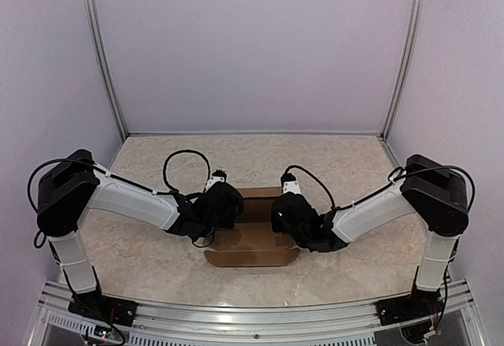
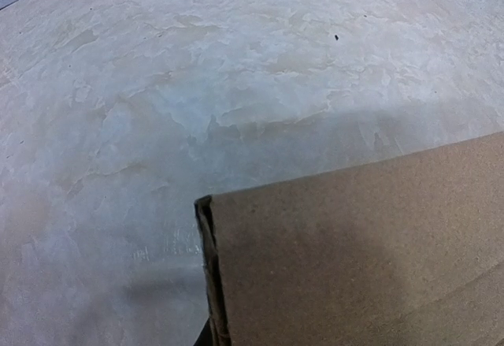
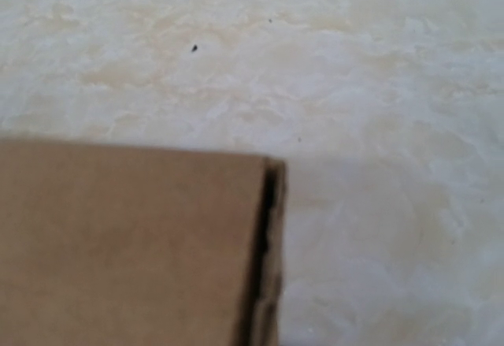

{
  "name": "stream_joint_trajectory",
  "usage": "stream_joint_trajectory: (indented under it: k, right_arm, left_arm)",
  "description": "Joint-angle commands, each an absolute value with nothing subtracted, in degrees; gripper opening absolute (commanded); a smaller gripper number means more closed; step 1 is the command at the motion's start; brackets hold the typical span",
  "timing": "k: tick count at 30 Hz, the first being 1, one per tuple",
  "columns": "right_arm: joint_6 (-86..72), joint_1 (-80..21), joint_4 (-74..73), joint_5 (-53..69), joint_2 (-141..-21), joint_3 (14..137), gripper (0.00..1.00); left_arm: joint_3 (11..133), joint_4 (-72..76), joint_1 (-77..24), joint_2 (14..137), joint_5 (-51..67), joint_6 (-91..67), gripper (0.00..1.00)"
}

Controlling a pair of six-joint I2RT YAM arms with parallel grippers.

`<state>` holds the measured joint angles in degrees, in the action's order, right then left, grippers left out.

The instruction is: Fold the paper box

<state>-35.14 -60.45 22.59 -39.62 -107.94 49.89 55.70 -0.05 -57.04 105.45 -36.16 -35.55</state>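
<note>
Paper box sits mid-table between both arms, partly formed. I judge the cardboard light, stiff across panels, weak at creases and prone to sliding, so I'd grip flap edges near corners. Right pincer closed. Left pincer: cannot tell.

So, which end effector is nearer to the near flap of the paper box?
Right, slightly. The right end effector overlaps the right end of the near flap of the paper box; the left end effector sits farther back, at the box's left end.
</note>
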Motion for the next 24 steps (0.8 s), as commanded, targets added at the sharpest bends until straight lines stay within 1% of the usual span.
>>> stream_joint_trajectory:
  k: [1,6,9,14,18,24]
  right_arm:
    - [-36.5,-63.1,25.8,-36.3,-107.4,52.5,0.0]
    - [-36.3,-63.1,23.4,-38.0,-107.7,53.6,0.0]
    - [-35.3,-62.8,21.9,-39.2,-108.3,54.8,0.0]
    - [-33.0,-62.0,21.9,-39.1,-109.4,56.4,0.0]
    - [-30.9,-61.4,22.5,-39.1,-109.8,56.8,0.0]
    - [-27.9,-59.6,23.6,-36.2,-110.3,57.2,0.0]
  left_arm:
    - [56.9,2.6,-58.4,103.5,-31.3,-35.4,0.17]
    - [56.8,2.5,-58.4,103.7,-31.1,-35.6,0.25]
    - [56.0,2.5,-58.4,103.3,-31.5,-35.7,0.39]
    - [52.6,4.1,-58.3,100.8,-31.3,-35.6,0.55]
    - [49.9,4.1,-58.1,97.8,-31.5,-35.7,0.62]
    - [46.0,2.0,-57.8,91.8,-30.3,-34.3,0.65]
